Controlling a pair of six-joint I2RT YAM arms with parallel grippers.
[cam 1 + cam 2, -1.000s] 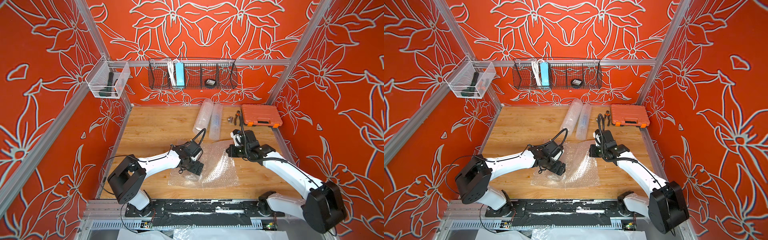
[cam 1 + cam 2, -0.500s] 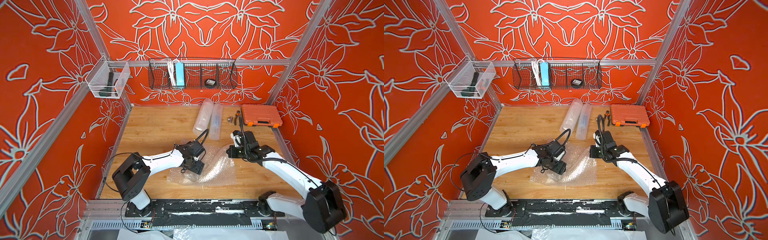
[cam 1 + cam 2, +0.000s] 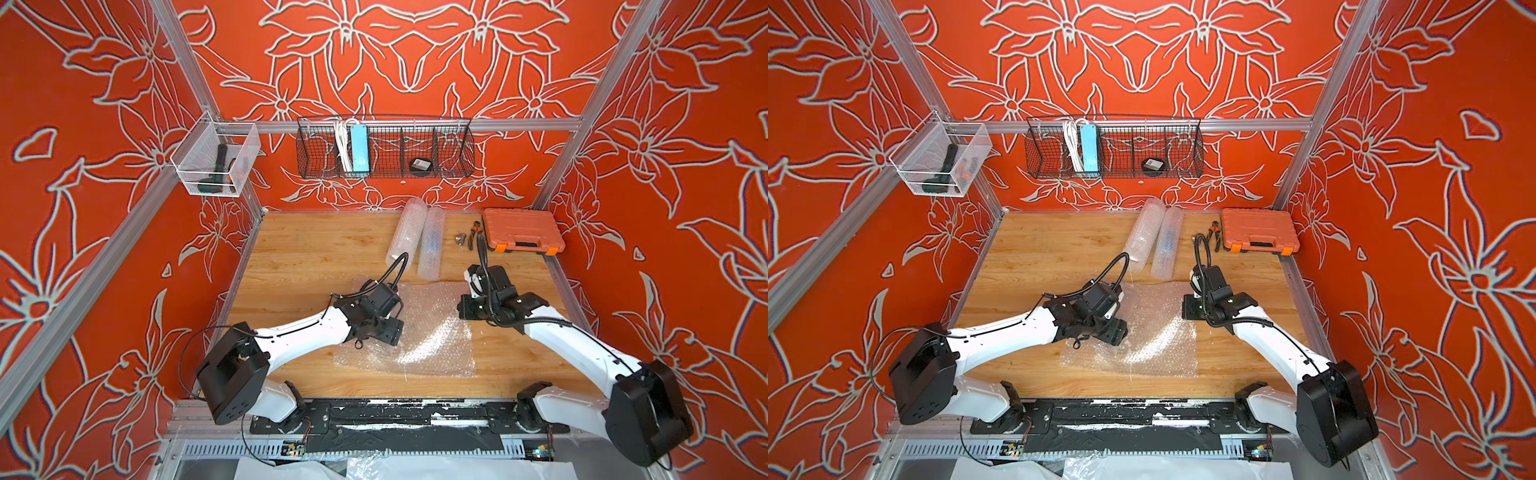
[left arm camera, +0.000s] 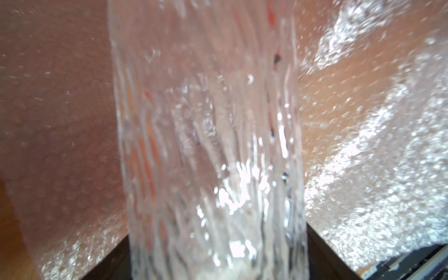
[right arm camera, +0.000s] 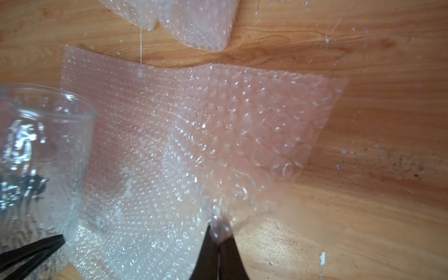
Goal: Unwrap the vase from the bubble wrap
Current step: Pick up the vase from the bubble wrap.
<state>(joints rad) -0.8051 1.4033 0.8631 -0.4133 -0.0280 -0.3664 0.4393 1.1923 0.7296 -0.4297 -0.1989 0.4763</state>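
The bubble wrap lies spread as a flat sheet on the wooden table. A clear ribbed glass vase sits between the jaws of my left gripper, which close on its sides. In the right wrist view the vase shows bare, its rim over the sheet's edge. In both top views my left gripper hovers low over the sheet's left part and hides the vase. My right gripper is shut on a pinch of the sheet's right edge.
Two rolled bubble-wrap tubes lie at the back of the table. An orange tool case and pliers sit at the back right. A wire basket and a clear bin hang on the walls.
My left jaws have drawn in against the vase and the left arm has shifted slightly. The right gripper has kept its pinch on the sheet and has moved slightly.
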